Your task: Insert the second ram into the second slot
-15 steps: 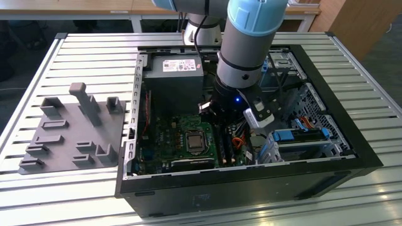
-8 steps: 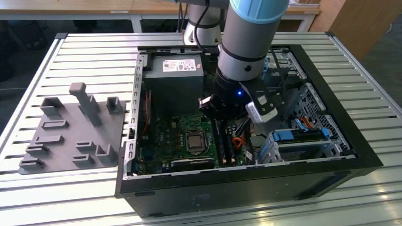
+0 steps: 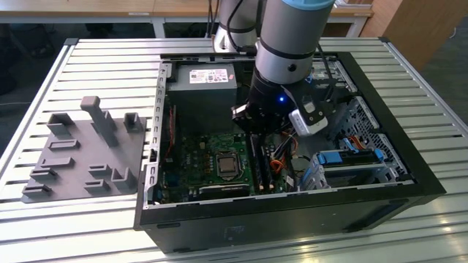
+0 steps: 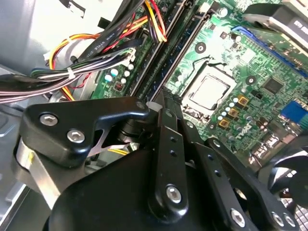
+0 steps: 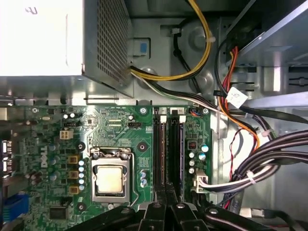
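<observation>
The gripper (image 5: 166, 204) is low inside the open case (image 3: 409, 164), right over the memory slots (image 5: 167, 149) on the motherboard (image 5: 115, 130). In both wrist views its dark fingers (image 4: 166, 144) come together to a narrow point over the slots; they look drawn together, but I cannot tell whether they are clamped on anything.

The ram (image 5: 177, 154) appears as a dark stick standing in the slot farther from the CPU socket (image 5: 110, 179), with another in the neighbouring slot; whether it is fully seated cannot be told.

By my judgement a stick like this is light, stiff and thin, and fragile at its chips and contacts. It is best held by its long upper edge or short ends, and pushed down evenly.

The arm (image 3: 292, 38) comes down nearly vertical from above, wrist pointing straight into the case, with cable bundles (image 5: 260, 159) just beside the slots.
</observation>
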Motion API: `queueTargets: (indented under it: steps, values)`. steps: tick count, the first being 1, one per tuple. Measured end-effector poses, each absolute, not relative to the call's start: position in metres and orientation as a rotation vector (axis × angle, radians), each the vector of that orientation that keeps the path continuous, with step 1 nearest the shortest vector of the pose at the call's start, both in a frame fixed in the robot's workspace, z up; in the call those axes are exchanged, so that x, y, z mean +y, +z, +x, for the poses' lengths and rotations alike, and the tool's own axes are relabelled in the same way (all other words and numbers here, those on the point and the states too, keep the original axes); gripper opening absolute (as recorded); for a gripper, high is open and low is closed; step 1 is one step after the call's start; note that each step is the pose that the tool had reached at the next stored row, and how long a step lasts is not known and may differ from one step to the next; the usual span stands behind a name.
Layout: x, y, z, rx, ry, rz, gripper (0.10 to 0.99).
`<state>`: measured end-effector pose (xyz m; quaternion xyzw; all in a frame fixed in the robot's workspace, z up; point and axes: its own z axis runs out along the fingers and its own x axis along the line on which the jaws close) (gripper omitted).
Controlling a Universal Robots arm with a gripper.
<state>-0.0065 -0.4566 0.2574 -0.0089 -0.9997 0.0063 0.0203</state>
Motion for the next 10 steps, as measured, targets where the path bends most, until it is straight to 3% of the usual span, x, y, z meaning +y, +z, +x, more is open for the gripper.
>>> queueTargets:
  steps: [10]
  values:
    - [-0.4565,0.2635,-0.0065,-3.100,0.019,-0.028,0.106]
